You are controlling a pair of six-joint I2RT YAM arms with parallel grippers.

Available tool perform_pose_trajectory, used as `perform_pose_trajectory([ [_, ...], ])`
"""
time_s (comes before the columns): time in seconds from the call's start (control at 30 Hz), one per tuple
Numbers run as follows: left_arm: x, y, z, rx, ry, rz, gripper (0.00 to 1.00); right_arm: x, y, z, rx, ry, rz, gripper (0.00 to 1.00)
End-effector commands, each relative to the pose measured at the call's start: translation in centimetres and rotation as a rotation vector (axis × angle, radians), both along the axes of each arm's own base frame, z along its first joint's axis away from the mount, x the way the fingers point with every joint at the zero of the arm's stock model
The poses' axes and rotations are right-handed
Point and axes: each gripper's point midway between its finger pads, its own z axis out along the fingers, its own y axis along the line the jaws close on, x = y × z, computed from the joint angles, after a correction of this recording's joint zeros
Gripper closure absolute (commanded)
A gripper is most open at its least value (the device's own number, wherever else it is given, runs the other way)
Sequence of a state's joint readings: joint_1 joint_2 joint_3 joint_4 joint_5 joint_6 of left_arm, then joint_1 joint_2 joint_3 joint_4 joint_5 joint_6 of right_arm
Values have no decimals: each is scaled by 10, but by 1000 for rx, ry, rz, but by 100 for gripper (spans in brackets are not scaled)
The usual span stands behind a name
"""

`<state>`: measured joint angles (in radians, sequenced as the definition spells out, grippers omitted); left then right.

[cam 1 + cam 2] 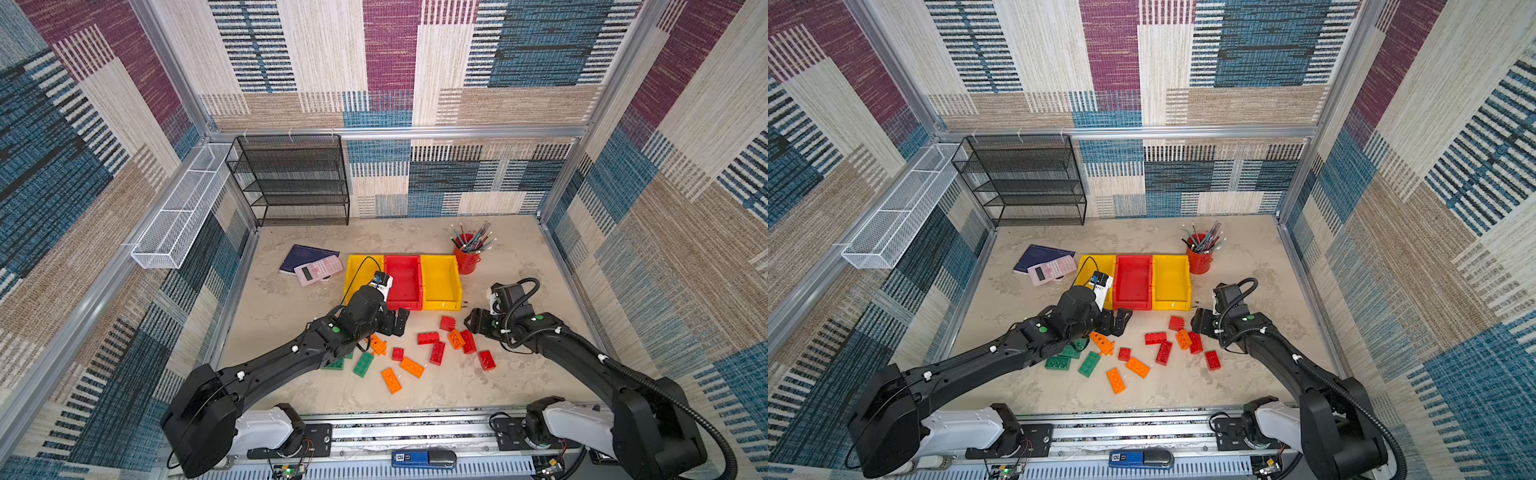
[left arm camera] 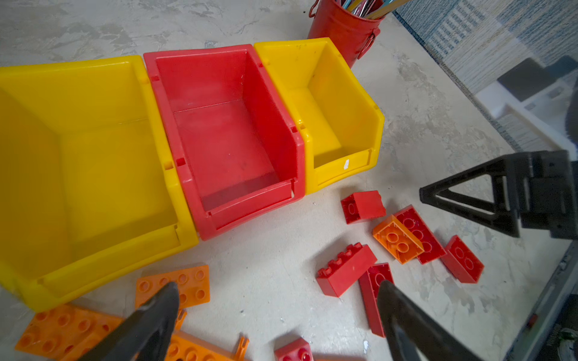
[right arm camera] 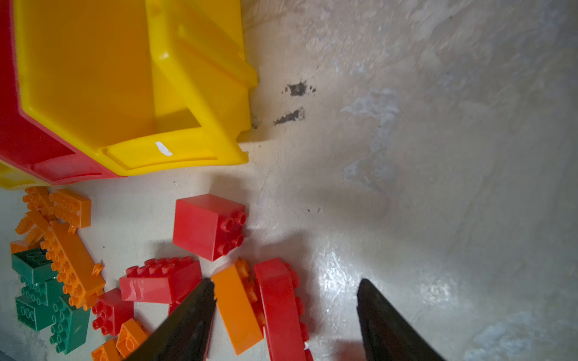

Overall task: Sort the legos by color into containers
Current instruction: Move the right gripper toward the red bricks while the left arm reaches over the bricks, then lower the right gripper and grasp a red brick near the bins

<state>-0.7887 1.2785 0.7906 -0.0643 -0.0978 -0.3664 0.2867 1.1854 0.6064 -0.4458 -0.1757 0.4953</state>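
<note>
Marbled counter [image 1: 457,395]: legos [image 1: 437,352] all loose in front of the empty red container [image 1: 402,282]. Left gripper [image 1: 398,324] fingers wide, empty; right gripper [image 3: 284,283] fingers apart astride orange brick [image 3: 237,309] and red brick [image 3: 278,306], contact unclear. First pick: isolate one colour, then close.

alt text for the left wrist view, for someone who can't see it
Three empty bins stand in a row on a table: a red bin between two yellow bins. Loose red bricks and orange bricks lie before them, the left tool open beside the orange ones; a pencil cup stands behind.
</note>
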Motion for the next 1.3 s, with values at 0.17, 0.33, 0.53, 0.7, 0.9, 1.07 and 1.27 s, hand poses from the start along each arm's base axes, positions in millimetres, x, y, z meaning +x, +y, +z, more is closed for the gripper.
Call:
perform_pose_trajectory([
  [0.17, 3, -9, 7, -4, -24, -37, 1, -2, 4, -10, -11, 34, 13, 27],
  [0.33, 1, -6, 6, 17, -23, -40, 1, -2, 9, -15, 0, 41, 34, 30],
  [0.53, 0, 0, 4, 31, -35, -26, 1, -5, 13, -20, -3, 60, 53, 33],
  [0.7, 1, 3, 5, 35, -47, -16, 1, -6, 14, -19, -7, 61, 55, 36],
  [0.9, 2, 6, 4, 40, -53, -3, 1, -9, 19, -29, -19, 117, 83, 49],
  [1.07, 2, 10, 6, 34, -70, 15, 1, -7, 17, -29, -35, 121, 69, 49],
  [1.27, 0, 16, 8, 46, -88, 21, 1, -9, 18, -33, -35, 143, 75, 49],
])
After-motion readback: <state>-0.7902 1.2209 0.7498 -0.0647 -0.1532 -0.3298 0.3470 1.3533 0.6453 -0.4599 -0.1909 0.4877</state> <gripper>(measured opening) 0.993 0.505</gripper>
